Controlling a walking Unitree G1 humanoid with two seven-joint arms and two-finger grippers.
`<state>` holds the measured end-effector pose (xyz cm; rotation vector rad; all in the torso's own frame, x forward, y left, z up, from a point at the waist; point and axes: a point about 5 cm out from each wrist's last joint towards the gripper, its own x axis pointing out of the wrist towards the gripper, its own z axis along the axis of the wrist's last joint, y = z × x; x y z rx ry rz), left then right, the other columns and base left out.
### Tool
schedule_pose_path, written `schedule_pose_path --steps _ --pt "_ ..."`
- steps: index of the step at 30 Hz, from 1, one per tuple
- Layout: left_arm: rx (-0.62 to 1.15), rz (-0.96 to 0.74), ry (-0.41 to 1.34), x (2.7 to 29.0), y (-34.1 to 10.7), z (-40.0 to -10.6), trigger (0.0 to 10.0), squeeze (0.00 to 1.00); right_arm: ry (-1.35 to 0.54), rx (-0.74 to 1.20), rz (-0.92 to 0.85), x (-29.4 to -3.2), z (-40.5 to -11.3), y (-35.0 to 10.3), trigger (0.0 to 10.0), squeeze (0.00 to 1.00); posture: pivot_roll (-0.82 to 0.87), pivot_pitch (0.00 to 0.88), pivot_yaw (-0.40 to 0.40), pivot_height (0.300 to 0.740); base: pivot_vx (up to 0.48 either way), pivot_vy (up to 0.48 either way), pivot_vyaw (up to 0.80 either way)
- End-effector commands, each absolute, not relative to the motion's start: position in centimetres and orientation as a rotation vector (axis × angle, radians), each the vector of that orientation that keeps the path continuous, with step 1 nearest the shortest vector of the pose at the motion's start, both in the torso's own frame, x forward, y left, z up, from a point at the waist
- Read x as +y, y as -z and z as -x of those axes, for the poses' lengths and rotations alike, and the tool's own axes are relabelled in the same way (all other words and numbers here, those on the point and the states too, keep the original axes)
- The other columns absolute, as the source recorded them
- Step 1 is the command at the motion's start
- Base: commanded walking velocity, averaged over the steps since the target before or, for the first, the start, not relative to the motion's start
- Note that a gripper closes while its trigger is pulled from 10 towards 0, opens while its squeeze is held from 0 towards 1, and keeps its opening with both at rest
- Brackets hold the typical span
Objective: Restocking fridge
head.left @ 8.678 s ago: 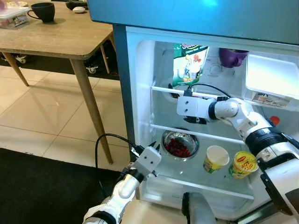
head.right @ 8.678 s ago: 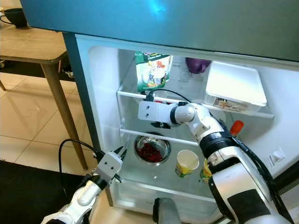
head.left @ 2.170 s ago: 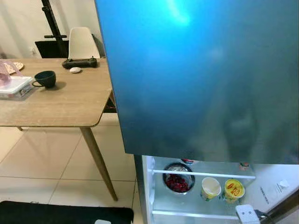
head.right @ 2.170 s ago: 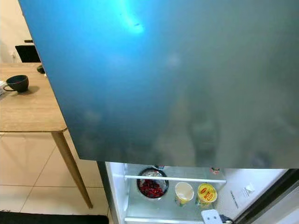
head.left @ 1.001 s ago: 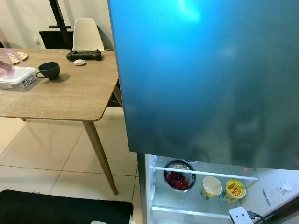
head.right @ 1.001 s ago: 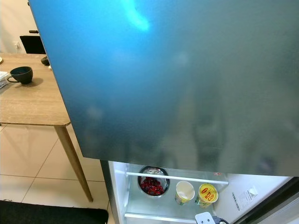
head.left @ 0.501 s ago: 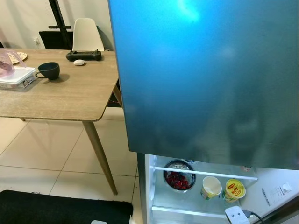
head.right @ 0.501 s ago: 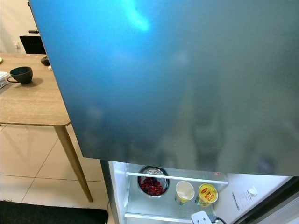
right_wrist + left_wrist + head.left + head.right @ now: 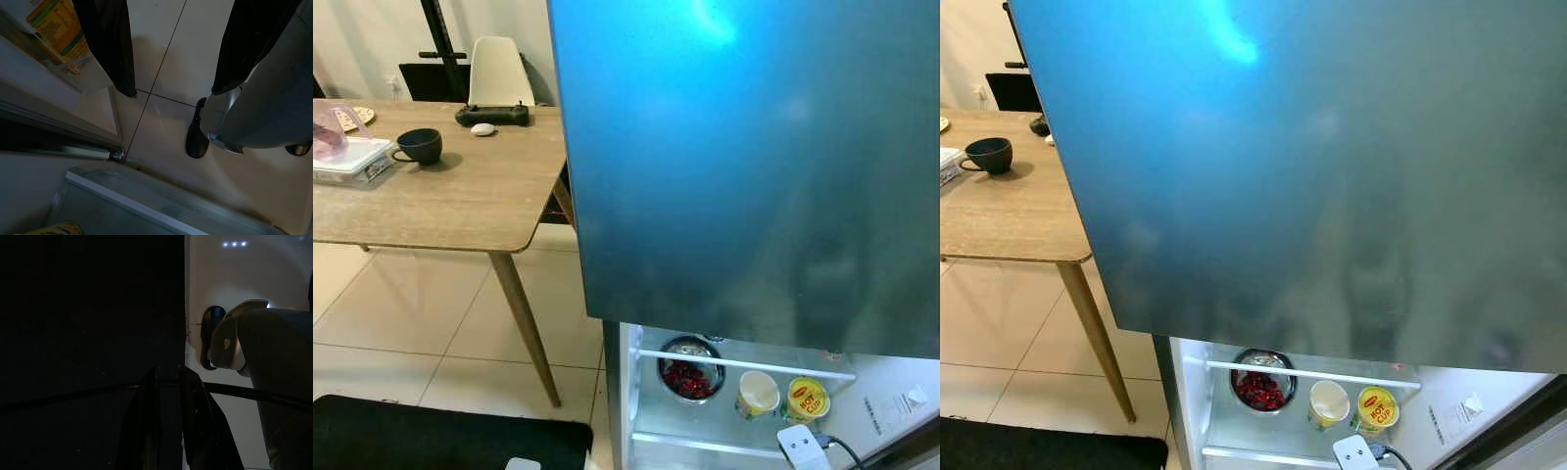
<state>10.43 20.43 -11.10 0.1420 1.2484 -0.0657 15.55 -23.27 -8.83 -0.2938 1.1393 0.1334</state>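
Fingers of the right gripper (image 9: 173, 73) hang apart by the open fridge (image 9: 744, 157), empty. Next stock likely sits on the tabletop (image 9: 440, 201); turning wide clears the door.

We're looking past a big glossy blue fridge (image 9: 744, 166) door panel, and below it the lit white lower compartment stands open. On the shelf behind a white rail sit a steel bowl (image 9: 690, 364) of red pieces, then a pale paper cup (image 9: 758, 393) standing upright, then a yellow noodle cup (image 9: 806, 399) with its red-lettered lid on, just beside it.
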Motion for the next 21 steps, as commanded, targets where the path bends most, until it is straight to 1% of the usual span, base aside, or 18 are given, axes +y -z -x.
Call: schedule_pose_path --steps 1,15,16,18,19,21 --pt "1.278 -0.103 0.127 18.3 11.6 -9.55 10.0 0.0 -0.13 1.145 0.29 -23.31 -15.51 8.85 10.0 0.0 -0.06 0.0 -0.073 0.74 0.0 0.0 0.0" --pt "1.278 -0.111 0.129 18.53 11.56 -9.59 10.0 0.0 -0.159 1.142 0.283 -22.9 -15.54 8.91 10.0 0.0 -0.06 0.0 -0.064 0.74 0.0 0.0 0.0" --pt "1.277 -0.112 0.13 18.52 11.55 -9.64 10.0 0.0 -0.146 1.136 0.247 -22.94 -15.57 8.87 10.0 0.0 0.0 0.0 0.0 0.74 0.0 0.0 0.0" --pt "1.277 -0.112 0.13 18.51 11.54 -9.68 10.0 0.0 -0.143 1.141 0.225 -22.93 -15.49 8.9 10.0 0.0 0.0 0.0 0.0 0.74 0.0 0.0 0.0" --pt "1.277 -0.113 0.131 18.5 11.54 -9.68 10.0 0.0 -0.161 1.149 0.226 -22.79 -15.36 8.98 10.0 0.0 -0.07 0.0 -0.062 0.74 0.0 0.0 0.0" --pt "1.278 -0.114 0.132 18.5 11.55 -9.66 10.0 0.0 -0.169 1.158 0.214 -22.47 -15.04 9.17 10.0 0.0 -0.06 0.0 -0.061 0.74 0.0 0.0 0.0"
